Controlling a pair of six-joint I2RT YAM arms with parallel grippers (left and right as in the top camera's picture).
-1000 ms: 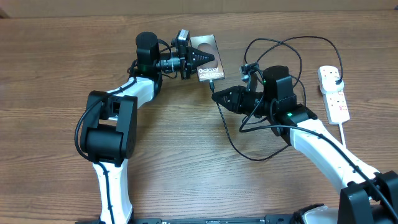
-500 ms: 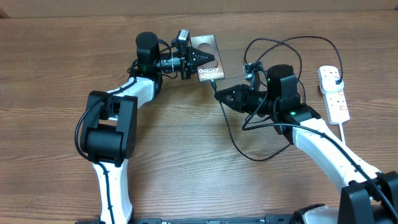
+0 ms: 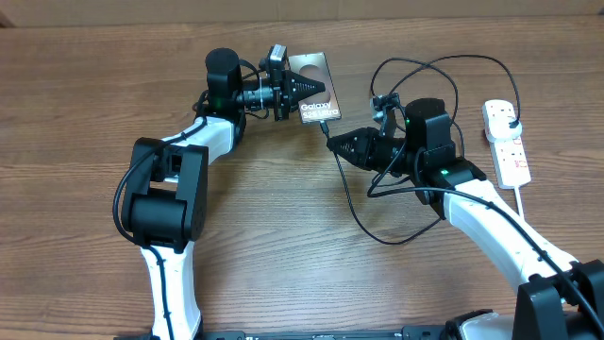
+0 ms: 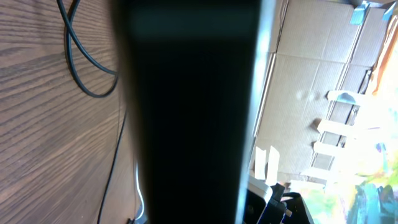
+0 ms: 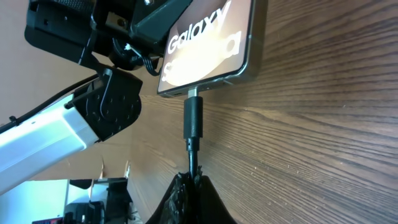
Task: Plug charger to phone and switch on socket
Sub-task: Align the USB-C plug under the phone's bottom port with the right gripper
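The phone [image 3: 316,87] is held up above the back of the table, its "Galaxy" lettering facing up. My left gripper [image 3: 296,90] is shut on its left edge; in the left wrist view the phone [image 4: 186,112] is a dark slab blocking the jaws. The charger cable [image 3: 351,203] loops across the table. Its black connector [image 5: 193,118] is at the phone's [image 5: 211,37] near edge, not yet fully in. My right gripper [image 5: 191,182] is shut on the cable just behind the connector, seen from overhead [image 3: 331,141] below the phone. The white socket [image 3: 505,142] lies at the far right, untouched.
The socket's thick white cord [image 3: 525,210] runs toward the front right beside my right arm. Loops of black cable [image 3: 444,66] arch above my right wrist. Cardboard walls stand behind the table.
My right gripper has moved only very slightly with the cable, keeping the connector at the phone's edge. My left arm and the phone have stayed still.
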